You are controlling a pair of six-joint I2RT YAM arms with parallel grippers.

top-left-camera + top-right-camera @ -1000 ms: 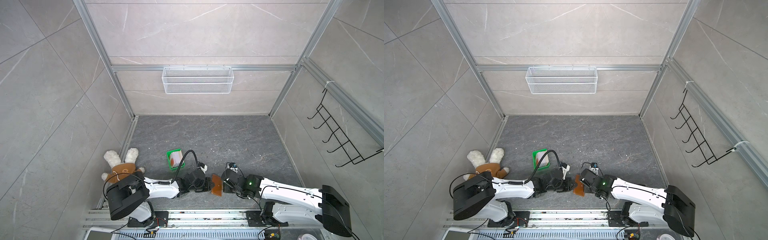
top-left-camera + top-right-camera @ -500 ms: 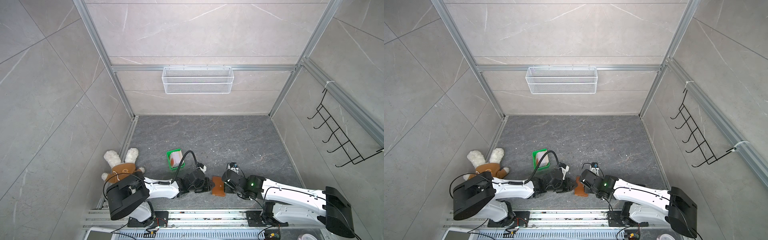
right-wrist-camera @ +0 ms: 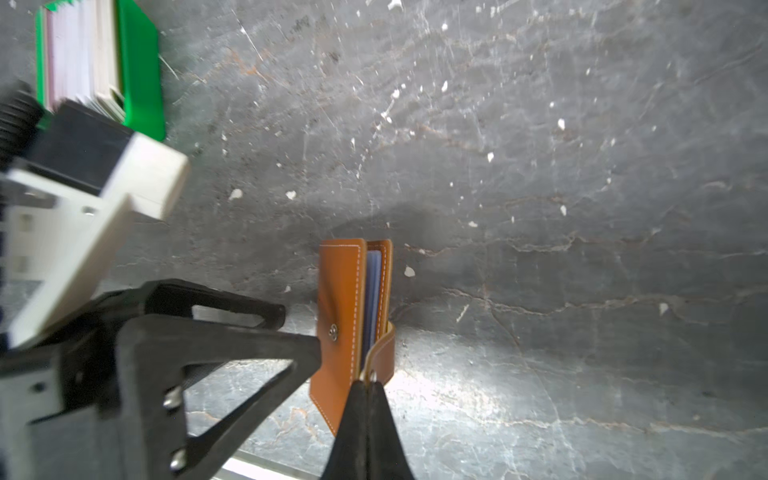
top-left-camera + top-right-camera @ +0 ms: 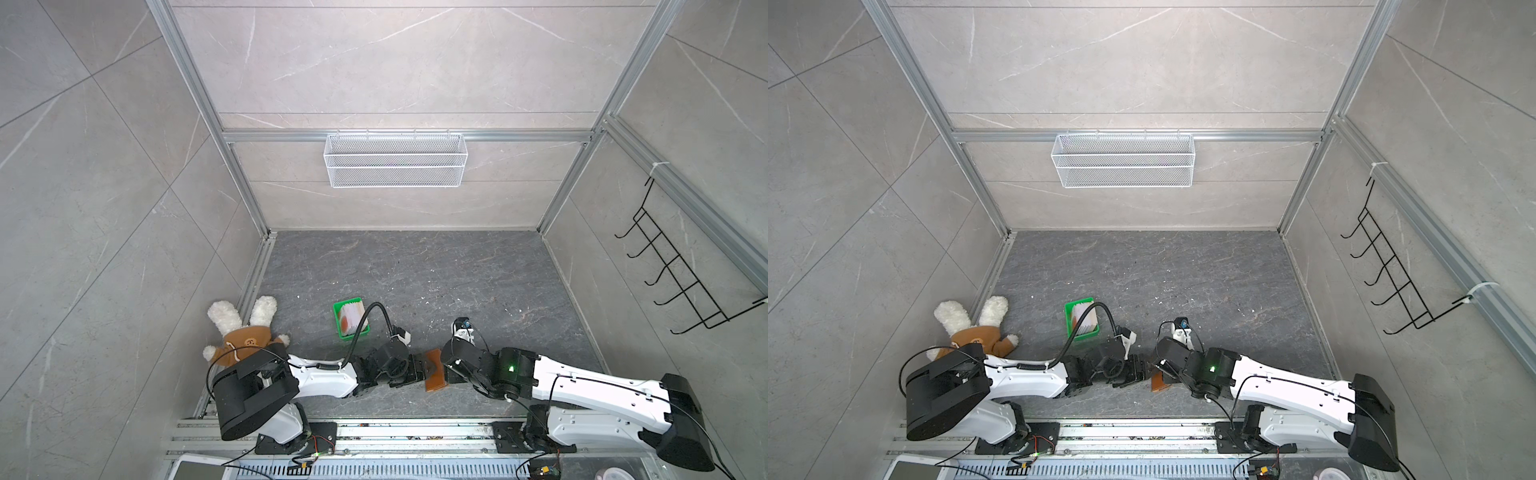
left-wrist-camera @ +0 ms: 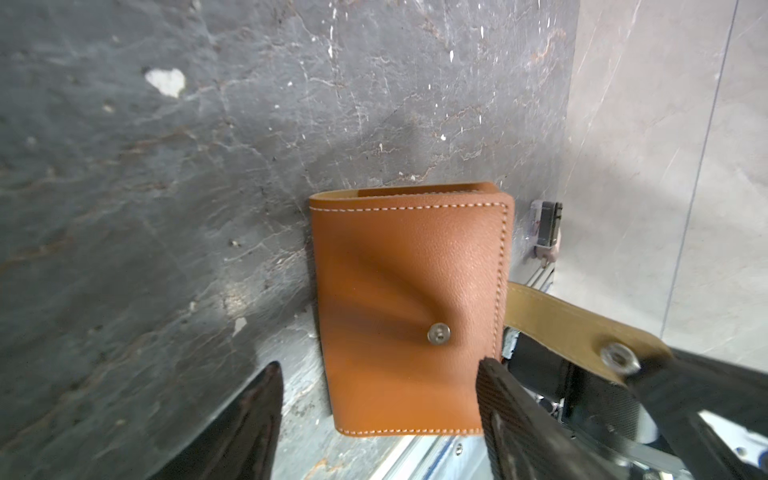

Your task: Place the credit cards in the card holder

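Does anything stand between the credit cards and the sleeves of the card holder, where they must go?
Yes. The card holder is folded almost shut, so its leather cover lies over the sleeves; only their edges show. The right hand pinches its unsnapped strap.

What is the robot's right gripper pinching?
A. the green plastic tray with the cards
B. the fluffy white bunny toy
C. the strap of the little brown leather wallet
C: in the right wrist view the right gripper is shut on the tan snap strap of the brown leather card holder.
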